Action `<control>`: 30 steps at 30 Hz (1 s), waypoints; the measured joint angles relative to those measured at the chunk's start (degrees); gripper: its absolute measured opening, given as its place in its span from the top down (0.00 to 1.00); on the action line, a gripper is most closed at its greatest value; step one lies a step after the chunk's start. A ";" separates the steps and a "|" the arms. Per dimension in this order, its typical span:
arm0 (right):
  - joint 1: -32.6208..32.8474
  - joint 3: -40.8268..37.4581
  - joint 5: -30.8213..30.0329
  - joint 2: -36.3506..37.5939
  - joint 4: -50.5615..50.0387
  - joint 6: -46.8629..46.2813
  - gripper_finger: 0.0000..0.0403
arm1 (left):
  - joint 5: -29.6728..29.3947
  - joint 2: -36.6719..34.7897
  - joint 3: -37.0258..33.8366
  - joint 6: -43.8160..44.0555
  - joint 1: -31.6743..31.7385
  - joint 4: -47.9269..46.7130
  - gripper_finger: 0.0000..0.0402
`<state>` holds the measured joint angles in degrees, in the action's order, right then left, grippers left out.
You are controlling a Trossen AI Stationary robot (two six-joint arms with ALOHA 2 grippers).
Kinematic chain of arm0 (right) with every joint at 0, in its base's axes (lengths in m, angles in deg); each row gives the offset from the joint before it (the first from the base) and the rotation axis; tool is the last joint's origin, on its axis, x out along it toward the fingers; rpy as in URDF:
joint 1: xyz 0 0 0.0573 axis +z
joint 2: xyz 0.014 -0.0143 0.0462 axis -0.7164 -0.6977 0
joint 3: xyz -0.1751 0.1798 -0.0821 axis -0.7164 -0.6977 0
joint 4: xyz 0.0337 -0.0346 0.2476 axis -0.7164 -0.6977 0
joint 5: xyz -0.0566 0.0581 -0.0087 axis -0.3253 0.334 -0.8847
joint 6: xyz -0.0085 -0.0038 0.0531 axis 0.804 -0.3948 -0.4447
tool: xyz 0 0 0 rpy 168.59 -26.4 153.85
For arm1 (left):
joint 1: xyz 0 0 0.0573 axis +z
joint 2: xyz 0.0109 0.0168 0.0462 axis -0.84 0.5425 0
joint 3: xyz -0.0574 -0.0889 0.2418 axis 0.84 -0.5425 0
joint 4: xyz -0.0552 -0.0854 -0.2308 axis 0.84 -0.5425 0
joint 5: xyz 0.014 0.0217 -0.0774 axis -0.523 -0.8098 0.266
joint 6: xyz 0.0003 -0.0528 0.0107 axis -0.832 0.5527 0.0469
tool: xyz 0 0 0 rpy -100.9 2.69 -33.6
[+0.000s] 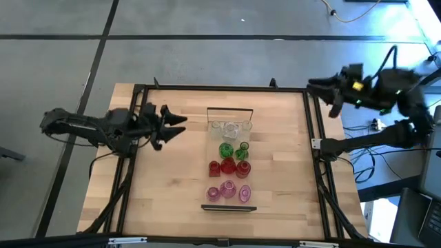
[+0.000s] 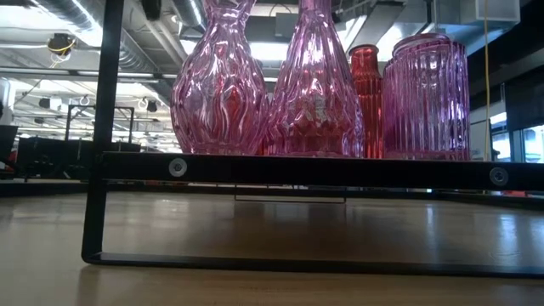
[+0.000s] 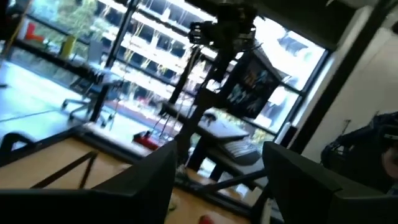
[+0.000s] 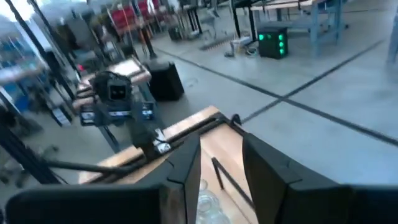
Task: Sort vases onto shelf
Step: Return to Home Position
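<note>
The shelf [image 1: 229, 207] lies in the middle of the table, running from far to near, with a dark frame at each short end. The vases stand on it in rows: clear ones [image 1: 231, 128] at the far end, then green [image 1: 225, 149], red [image 1: 228, 166] and pink [image 1: 229, 191]. The low view shows the pink vases [image 2: 217, 81] close up, with a red one [image 2: 365, 85] behind. My left gripper [image 1: 182, 127] [image 3: 217, 171] hovers left of the shelf, open and holding nothing. My right gripper [image 1: 311, 87] [image 4: 221, 165] is raised over the table's far right corner, open and holding nothing.
Dark metal rails [image 1: 318, 145] run along the table's left and right sides. Bare wood [image 1: 282, 172] lies between the shelf and each rail. In the low view the shelf's near end frame [image 2: 297, 170] crosses the picture.
</note>
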<state>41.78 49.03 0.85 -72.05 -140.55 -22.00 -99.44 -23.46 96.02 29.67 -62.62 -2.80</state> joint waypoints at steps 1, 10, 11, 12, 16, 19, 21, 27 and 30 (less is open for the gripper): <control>0.71 -5.22 -0.64 2.93 3.43 -0.99 0.73 | 1.50 -0.29 0.00 0.44 1.76 -1.40 0.42; 2.13 -51.94 -3.52 28.85 45.60 -7.81 0.80 | 8.90 -0.33 -1.56 4.87 15.30 -2.14 0.42; 2.13 -55.18 -4.35 31.51 47.50 -8.91 0.81 | 9.01 -0.37 -2.35 5.57 16.09 -2.17 0.42; 2.13 -57.93 -4.85 34.10 49.42 -9.84 0.82 | 9.02 -0.79 -3.39 6.38 16.69 -2.19 0.42; 2.09 -66.19 -5.20 43.01 50.63 -13.27 0.86 | 8.65 -4.00 -9.63 11.98 17.63 -1.09 0.42; 2.09 -71.17 -5.05 47.85 50.69 -16.53 0.87 | 6.39 -7.02 -16.26 15.77 16.99 3.95 0.42; 2.09 -74.61 -5.17 50.27 50.51 -19.51 0.87 | 3.38 -9.62 -20.98 17.68 16.23 9.19 0.42; 2.09 -83.41 -6.29 53.69 53.60 -25.51 0.87 | -5.16 -16.43 -33.00 21.05 12.84 17.86 0.42; 2.09 -86.64 -5.86 53.71 59.16 -25.88 0.87 | -8.42 -18.89 -34.18 21.19 10.74 15.60 0.42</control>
<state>43.87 -37.60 -5.01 -18.34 -81.39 -47.87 -107.86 -42.36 61.84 50.86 -51.87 12.80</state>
